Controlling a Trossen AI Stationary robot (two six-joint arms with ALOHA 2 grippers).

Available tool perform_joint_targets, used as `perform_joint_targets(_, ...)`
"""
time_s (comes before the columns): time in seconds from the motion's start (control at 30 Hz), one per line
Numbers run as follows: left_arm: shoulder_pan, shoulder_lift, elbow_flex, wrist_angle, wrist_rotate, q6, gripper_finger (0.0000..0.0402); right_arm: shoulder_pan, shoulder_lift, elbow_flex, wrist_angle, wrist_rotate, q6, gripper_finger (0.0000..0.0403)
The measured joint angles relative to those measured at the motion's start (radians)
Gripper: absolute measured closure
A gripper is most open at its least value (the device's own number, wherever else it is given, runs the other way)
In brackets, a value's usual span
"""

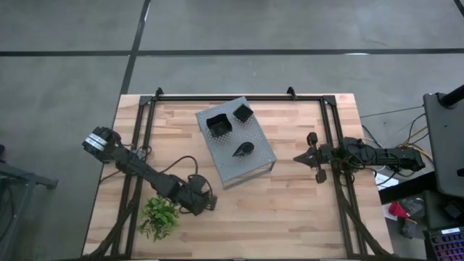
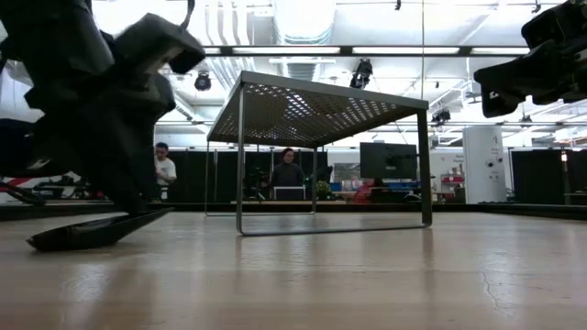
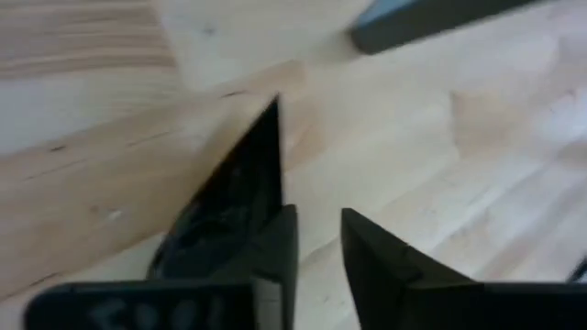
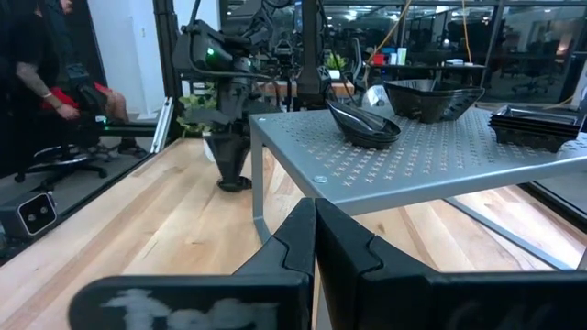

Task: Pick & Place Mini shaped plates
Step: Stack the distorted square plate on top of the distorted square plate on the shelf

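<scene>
Left wrist view, leaf plate (image 3: 229, 215) on table, beside left claw (image 3: 316, 240)

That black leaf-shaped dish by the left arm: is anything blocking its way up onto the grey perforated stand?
Nothing visible does. The leaf-shaped dish lies on the wood at the left gripper, and only bare table separates it from the grey stand, which already carries three dishes.

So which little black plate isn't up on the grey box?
The glossy black leaf-shaped plate lies on the wooden table at the left pincer; the other three sit on the grey perforated box.
</scene>
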Motion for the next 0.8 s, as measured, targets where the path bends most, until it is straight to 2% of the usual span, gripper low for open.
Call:
perform_joint_targets(0.23,0.005,-0.002,0.002,0.05,0.027,0.122,0.0242,0.0,0.0,0.0,0.0,0.0,0.0,0.0394)
perform_joint_targets(0.37,0.006,-0.005,0.014,0.059,0.042,0.226,0.0228,0.0,0.0,0.0,0.0,0.0,0.0,0.0394)
perform_joint_targets(0.43,0.007,-0.005,0.026,0.06,0.083,0.298,0.0229,0.0,0.0,0.0,0.0,0.0,0.0,0.0394)
perform_joint_targets(0.57,0.006,-0.005,0.06,0.06,0.195,0.527,0.0235,0.0,0.0,0.0,0.0,0.0,0.0,0.0394)
perform_joint_targets(0.73,-0.002,-0.006,0.105,0.064,0.325,0.956,0.0243,0.0,0.0,0.0,0.0,0.0,0.0,0.0394)
perform_joint_targets(0.8,-0.002,-0.006,0.109,0.063,0.339,1.079,0.0245,0.0,0.0,0.0,0.0,0.0,0.0,0.0394)
